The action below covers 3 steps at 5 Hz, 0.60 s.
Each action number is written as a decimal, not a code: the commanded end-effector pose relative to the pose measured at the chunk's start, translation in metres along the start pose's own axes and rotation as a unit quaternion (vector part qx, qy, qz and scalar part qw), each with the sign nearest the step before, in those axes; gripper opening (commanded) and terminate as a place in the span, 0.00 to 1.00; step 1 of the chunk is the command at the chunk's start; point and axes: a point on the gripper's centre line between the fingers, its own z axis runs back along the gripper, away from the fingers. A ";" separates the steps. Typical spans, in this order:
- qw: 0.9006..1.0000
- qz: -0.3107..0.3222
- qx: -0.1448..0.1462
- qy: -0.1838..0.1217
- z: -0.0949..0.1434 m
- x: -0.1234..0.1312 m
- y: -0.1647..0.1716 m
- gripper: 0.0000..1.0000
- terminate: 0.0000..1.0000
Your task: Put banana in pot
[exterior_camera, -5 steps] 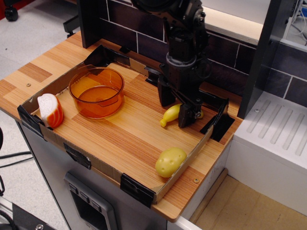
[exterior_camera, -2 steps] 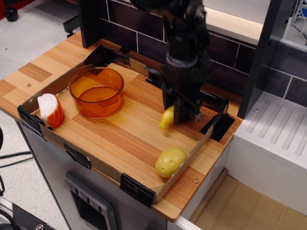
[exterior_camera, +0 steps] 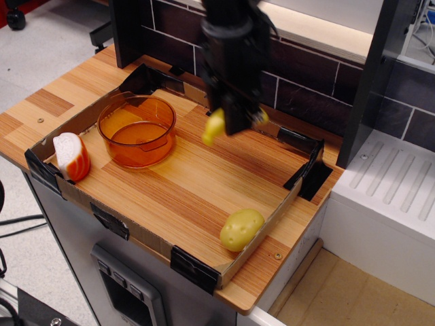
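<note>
Even indoor light, soft shadows, slight blur.

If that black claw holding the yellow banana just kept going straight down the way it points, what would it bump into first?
Probably bare wood. The gripper, shut on the banana, points down at the tray floor right of the orange pot. The banana's tip would likely touch first, though depth is hard to judge from this one view.

One banana (exterior_camera: 213,127), one pot (exterior_camera: 136,130), one potato (exterior_camera: 241,229).

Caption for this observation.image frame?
Gripper carries the banana above the board, right of the orange pot.
</note>
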 end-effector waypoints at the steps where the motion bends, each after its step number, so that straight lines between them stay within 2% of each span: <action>1: 0.997 0.067 0.037 -0.010 0.031 -0.039 0.042 0.00 0.00; 3: 0.995 0.082 0.050 0.010 0.016 -0.058 0.076 0.00 0.00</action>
